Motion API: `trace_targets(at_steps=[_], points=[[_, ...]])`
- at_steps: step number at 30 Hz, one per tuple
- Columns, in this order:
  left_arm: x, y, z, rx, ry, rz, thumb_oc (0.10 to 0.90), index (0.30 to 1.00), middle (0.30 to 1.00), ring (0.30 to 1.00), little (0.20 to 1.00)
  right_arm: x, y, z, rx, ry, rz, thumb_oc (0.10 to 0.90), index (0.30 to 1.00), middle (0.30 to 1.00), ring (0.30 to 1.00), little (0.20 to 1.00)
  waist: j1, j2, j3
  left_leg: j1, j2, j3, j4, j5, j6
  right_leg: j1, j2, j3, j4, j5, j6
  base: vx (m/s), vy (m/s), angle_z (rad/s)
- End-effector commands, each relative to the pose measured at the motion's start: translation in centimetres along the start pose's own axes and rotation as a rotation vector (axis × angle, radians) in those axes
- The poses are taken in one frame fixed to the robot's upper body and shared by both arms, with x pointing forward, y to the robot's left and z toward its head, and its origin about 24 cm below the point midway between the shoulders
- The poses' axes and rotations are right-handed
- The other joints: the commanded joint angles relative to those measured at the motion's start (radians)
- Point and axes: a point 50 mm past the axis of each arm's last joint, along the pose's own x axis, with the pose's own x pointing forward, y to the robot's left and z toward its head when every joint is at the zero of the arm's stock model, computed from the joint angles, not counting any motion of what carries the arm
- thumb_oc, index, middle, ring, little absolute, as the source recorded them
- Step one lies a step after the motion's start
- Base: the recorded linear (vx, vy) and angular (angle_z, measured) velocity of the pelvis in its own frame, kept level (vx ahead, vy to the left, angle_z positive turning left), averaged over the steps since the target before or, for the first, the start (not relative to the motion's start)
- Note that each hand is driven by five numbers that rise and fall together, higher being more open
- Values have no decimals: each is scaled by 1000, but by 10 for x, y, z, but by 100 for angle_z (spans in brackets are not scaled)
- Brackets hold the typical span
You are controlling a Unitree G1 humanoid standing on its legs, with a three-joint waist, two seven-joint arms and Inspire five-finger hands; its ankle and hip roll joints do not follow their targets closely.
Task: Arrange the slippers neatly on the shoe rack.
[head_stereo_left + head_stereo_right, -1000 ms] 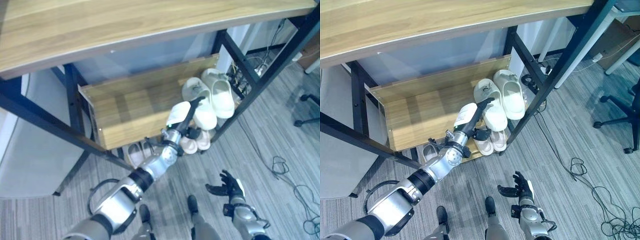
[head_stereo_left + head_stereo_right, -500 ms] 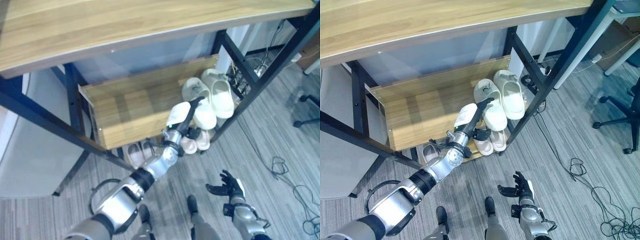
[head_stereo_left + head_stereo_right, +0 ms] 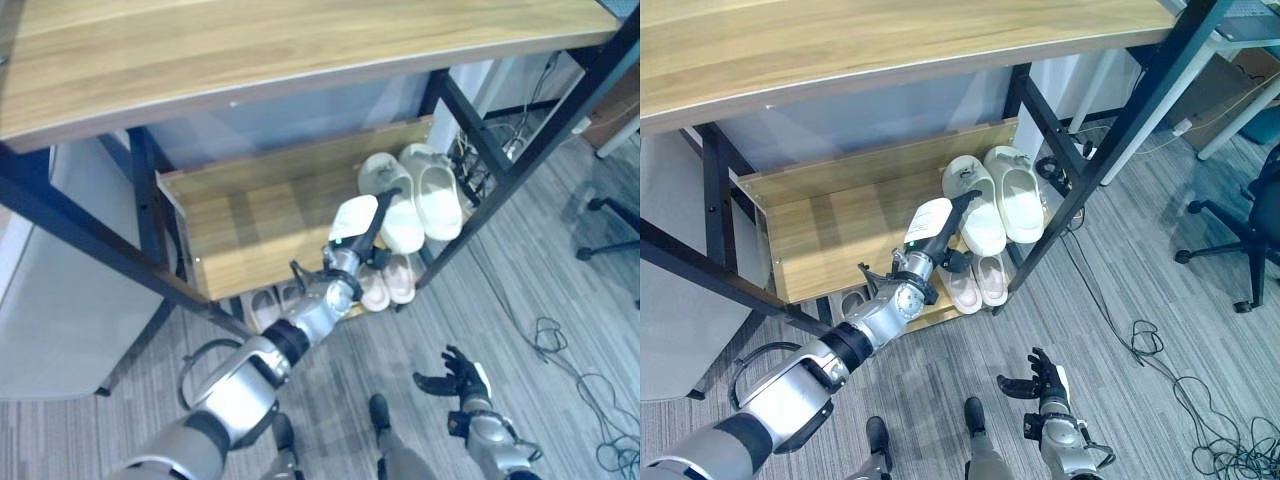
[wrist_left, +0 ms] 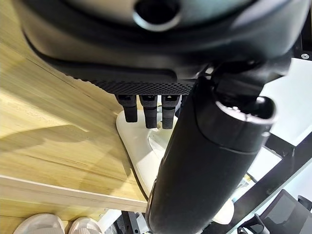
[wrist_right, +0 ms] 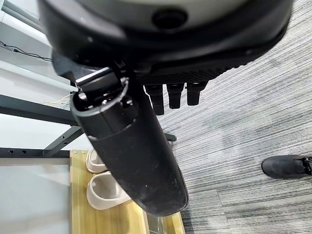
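Rack (image 3: 830, 235): you see light wood-grain boards in honey tan, streaked lengthwise, on a black metal frame (image 3: 1068, 190). Top board the same pale wood.

Slippers (image 3: 995, 200) on the far right of the shelf: cream white, with grey decorations on the toes. Lower pair (image 3: 978, 283) under them: pale pink-beige with a darker pink insole. One more pale pair (image 3: 268, 305) to the left below, greyish white.

Left hand (image 3: 940, 232): dark fingers, white cover on its back; arm silver-grey with black bands. Right hand (image 3: 1040, 378): dark, with a white patch.

Floor (image 3: 1160, 250): grey carpet, fine striped weave. Chair (image 3: 1250, 225) at far right: black. Panel (image 3: 60, 320) on the left: flat pale grey.
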Motion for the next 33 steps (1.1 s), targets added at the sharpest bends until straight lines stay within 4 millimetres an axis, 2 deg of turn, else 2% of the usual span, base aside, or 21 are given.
trace_targets(at_steps=[1,6,10,14,18,23,29,30,32,33], points=[[34,32,28,50,-52,86,800,900,900,900,900,7,-25,22,-27,-111,-59,800,900,900,900,900,18,37,-24,-3,5,-60,-6,-80,3,-27,38,-106,23,-105,7,0,0,0],[36,37,22,-1,-18,86,800,900,900,900,900,8,-26,21,-28,-97,-70,800,900,900,900,900,14,37,-36,4,6,-54,-6,-79,1,-26,38,-101,23,-103,7,10,1,-3],[41,52,20,-19,-10,128,800,900,900,900,900,9,-25,22,-33,-94,-61,800,900,900,900,900,15,38,-41,13,5,-52,-6,-81,1,-19,38,-101,24,-103,8,12,2,-6],[41,71,29,-103,-72,190,800,900,900,900,900,7,-27,19,-21,-92,-69,800,900,900,900,900,25,44,-39,19,1,-56,-6,-81,3,-7,33,-105,25,-105,9,-5,0,-5],[23,61,35,-210,-164,153,800,900,900,900,900,11,-23,27,20,-104,-79,800,900,900,900,900,52,48,-28,40,-11,-65,-6,-81,5,23,30,-119,29,-110,9,-2,1,1],[11,48,32,-256,-176,113,800,900,900,900,900,13,-14,32,34,-109,-61,800,900,900,900,900,64,50,-28,59,-16,-70,-6,-84,6,50,27,-128,27,-113,8,-1,15,11],[-9,52,22,-360,-206,121,800,900,900,900,900,14,-6,32,64,-103,-60,800,900,900,900,900,83,44,-39,97,-28,-75,-6,-90,8,97,28,-142,24,-112,11,0,1,1],[-21,52,16,-409,-219,106,800,900,900,900,900,12,-6,27,77,-85,-64,800,900,900,900,900,91,44,-50,118,-32,-77,-6,-93,9,116,26,-149,29,-114,12,19,-1,5],[-22,52,16,-409,-217,105,800,900,900,900,900,12,-6,27,76,-84,-62,800,900,900,900,900,89,43,-49,121,-32,-77,-6,-93,9,119,26,-150,29,-114,13,19,7,12],[-48,44,9,-505,-248,36,800,900,900,900,900,9,-4,17,74,-49,-63,800,900,900,900,900,107,48,-62,154,-40,-81,-6,-99,13,152,25,-160,38,-121,12,21,15,18]])
